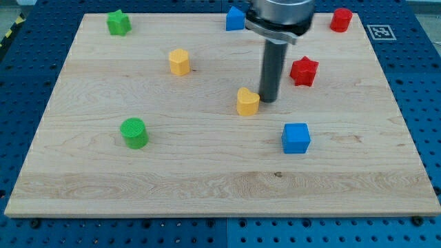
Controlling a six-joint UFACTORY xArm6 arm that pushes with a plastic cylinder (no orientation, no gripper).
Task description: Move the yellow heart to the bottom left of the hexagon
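My tip (267, 100) is down on the wooden board (207, 186), just beside the yellow heart (247, 101) on the heart's right side in the view, touching it or very close; can't tell for sure. No gripper on this arm, just the dark rod, so nothing to open or close. Yellow heart sits near the board's middle. Yellow hexagon (179, 62) is up and to the view's left of it, well apart. Red star (304, 71) is to the right of the rod, near but clear. Blue cube (296, 138) lies below and right of the heart. Green cylinder (134, 133) is at the view's left, lower than the hexagon. Along the top edge: green star (118, 23) at left, a blue block (236, 18) partly behind the arm housing, a red block (340, 19) at right; shapes of the last two are unclear.
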